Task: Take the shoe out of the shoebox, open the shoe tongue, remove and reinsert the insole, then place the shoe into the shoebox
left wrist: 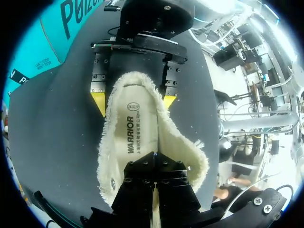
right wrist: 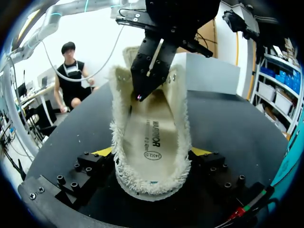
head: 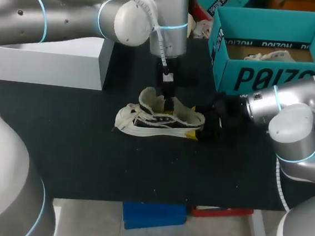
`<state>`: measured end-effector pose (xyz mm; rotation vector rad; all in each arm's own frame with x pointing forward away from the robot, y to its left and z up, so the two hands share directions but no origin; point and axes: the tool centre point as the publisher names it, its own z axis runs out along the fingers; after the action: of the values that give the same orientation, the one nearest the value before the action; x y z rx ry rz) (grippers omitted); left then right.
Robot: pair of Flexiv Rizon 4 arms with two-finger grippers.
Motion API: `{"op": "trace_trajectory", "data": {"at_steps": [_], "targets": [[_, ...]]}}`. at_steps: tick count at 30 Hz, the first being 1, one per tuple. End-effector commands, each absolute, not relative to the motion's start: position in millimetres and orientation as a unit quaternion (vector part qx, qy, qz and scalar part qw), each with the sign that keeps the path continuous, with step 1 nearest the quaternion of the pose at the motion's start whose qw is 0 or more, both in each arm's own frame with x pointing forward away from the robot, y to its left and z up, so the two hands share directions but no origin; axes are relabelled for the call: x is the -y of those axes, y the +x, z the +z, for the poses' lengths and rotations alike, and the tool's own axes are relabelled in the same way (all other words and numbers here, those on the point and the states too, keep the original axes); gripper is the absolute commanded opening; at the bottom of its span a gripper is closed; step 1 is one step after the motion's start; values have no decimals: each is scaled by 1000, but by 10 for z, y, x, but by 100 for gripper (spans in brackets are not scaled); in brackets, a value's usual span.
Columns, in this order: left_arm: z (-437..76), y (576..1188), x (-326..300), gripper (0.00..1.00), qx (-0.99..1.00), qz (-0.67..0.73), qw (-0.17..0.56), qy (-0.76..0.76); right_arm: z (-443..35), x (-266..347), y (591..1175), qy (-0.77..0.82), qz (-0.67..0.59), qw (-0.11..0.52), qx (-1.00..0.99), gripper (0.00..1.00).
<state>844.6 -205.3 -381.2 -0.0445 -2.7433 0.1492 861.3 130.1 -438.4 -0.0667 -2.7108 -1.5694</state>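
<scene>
Shoe (head: 160, 118), print-stamped insole (left wrist: 137, 130) showing, clamped by right tool (right wrist: 152, 152); left tool (right wrist: 140, 92) narrow inside.

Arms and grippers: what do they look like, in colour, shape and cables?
The left arm and right arm are silver-grey round tubes with thin light-blue rings at the joints; each carries a white ribbed cable. The left gripper is black and angular, with screw heads. The right gripper is black too, with yellow tips.
</scene>
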Motion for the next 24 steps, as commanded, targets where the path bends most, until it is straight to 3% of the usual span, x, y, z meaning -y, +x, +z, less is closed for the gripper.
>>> {"op": "trace_trajectory", "data": {"at_steps": [1, 24], "targets": [[-3912, 8432, 2091, 0, 977, 59, 205, -24, -4421, -1306, 8621, -22, -500, 4, 866, 0], [-4259, 8209, 2142, 0, 974, 55, 217, -28, -4421, -1306, 8621, -22, -500, 4, 866, 0]]}}
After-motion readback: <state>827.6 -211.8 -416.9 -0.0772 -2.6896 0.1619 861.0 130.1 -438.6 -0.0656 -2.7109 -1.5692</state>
